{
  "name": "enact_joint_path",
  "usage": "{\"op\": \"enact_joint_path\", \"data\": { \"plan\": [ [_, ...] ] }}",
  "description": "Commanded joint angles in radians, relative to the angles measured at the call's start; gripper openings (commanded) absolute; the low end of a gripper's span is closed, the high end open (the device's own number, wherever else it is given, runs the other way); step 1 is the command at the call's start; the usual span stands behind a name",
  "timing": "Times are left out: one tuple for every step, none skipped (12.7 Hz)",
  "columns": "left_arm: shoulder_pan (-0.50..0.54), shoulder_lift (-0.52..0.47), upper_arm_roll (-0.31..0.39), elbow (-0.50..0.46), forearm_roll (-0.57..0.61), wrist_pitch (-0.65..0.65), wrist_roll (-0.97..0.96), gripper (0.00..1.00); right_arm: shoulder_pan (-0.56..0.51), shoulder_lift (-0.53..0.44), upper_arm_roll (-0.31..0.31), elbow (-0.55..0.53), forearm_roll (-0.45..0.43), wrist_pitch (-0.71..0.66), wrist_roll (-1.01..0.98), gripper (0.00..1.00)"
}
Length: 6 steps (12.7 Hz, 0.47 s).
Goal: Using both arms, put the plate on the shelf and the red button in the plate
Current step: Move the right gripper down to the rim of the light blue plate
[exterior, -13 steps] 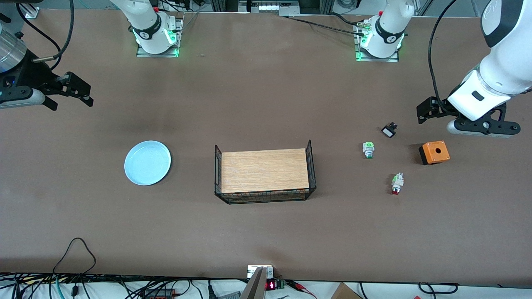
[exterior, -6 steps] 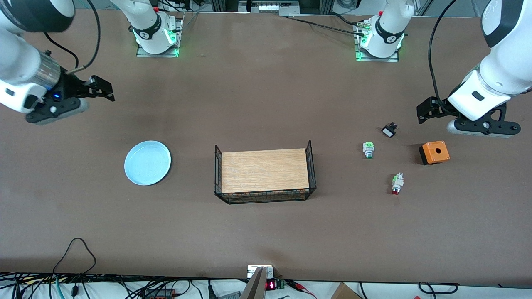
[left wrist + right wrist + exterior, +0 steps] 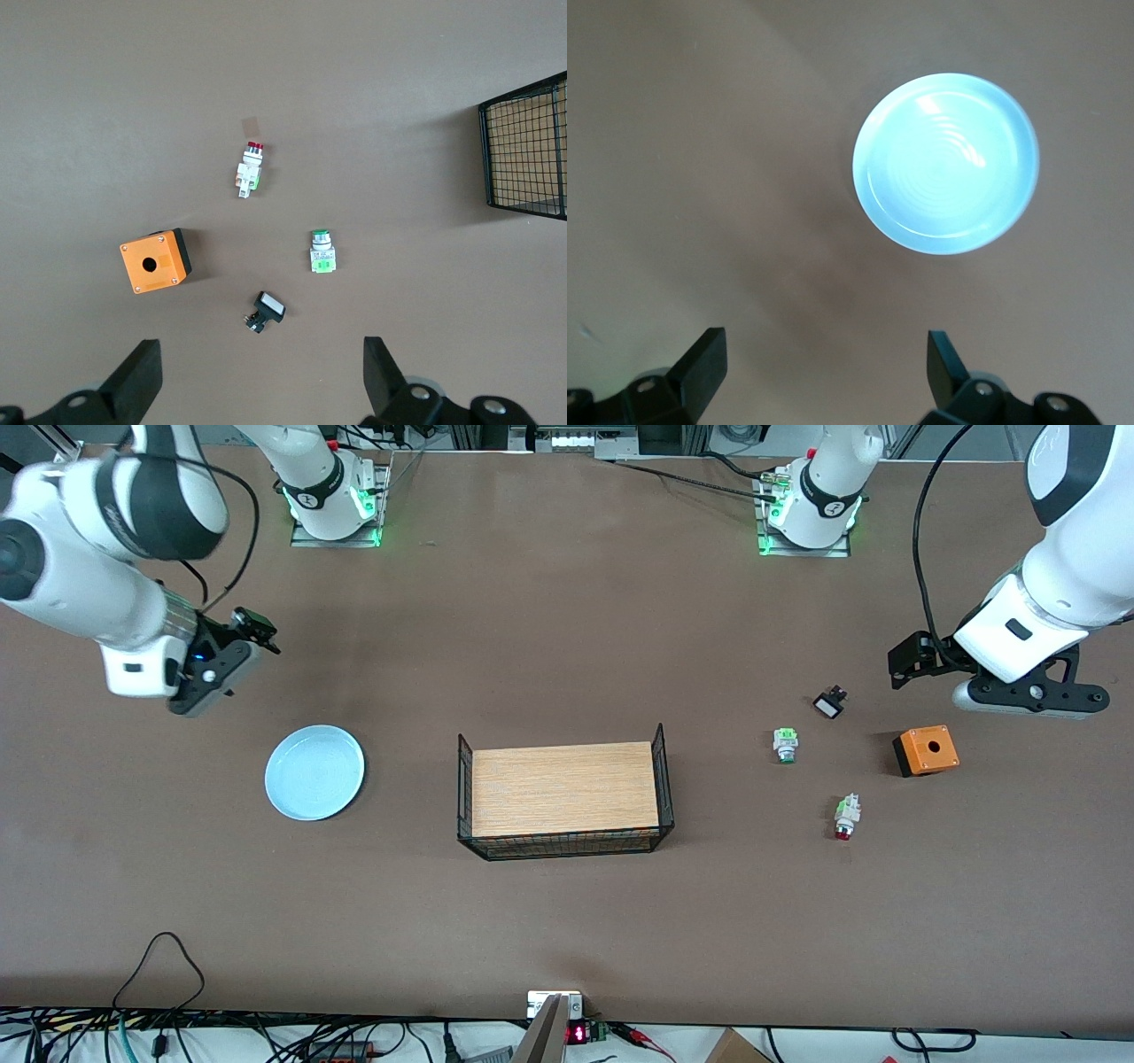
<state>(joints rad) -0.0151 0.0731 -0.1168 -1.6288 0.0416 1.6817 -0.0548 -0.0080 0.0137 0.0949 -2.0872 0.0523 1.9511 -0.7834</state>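
Right gripper (image 3: 252,631) up in the air over bare table (image 3: 567,921) toward the right arm's end, fingers (image 3: 700,363) spread wide, nothing between them; wrist tilted downward, forearm slanting in from the upper corner of the front view. Left gripper (image 3: 912,664) hanging over the table toward the left arm's end, jaws likewise spread and empty, arm waiting. Plate (image 3: 314,771) lying flat on the table, nearer the front camera than the right gripper, nothing on it; pale blue with faint rings. Wire basket (image 3: 660,779) at mid-table with a wooden floor, nothing inside. Red button (image 3: 846,816) lying on its side toward the left arm's end, nearest the front camera of the small parts; green-capped switch (image 3: 785,744) farther back; orange box (image 3: 925,750) with a hole beside; small black part (image 3: 829,705) near the left gripper.
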Motion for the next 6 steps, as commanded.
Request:
{"op": "enact_joint_path", "data": {
  "plan": [
    [-0.002,-0.003,0.000,0.015,-0.017,-0.020,0.007,1.00,0.006,0.015,0.002,-0.091,0.015,0.116,-0.193,1.00],
    [-0.002,-0.003,0.000,0.015,-0.017,-0.020,0.007,1.00,0.007,0.028,0.002,-0.129,0.015,0.190,-0.270,1.00],
    [-0.002,-0.003,0.000,0.015,-0.017,-0.020,0.007,1.00,0.010,0.046,0.002,-0.170,0.015,0.278,-0.322,1.00],
    [-0.002,-0.003,0.000,0.015,-0.017,-0.020,0.006,1.00,0.010,0.072,0.002,-0.203,0.015,0.363,-0.370,1.00],
    [-0.002,-0.004,0.000,0.015,-0.017,-0.020,0.006,1.00,0.010,0.100,0.002,-0.227,0.015,0.444,-0.410,1.00],
    [-0.002,-0.003,0.000,0.015,-0.017,-0.020,0.006,1.00,0.010,0.120,0.002,-0.255,0.015,0.522,-0.431,1.00]
  ]
}}
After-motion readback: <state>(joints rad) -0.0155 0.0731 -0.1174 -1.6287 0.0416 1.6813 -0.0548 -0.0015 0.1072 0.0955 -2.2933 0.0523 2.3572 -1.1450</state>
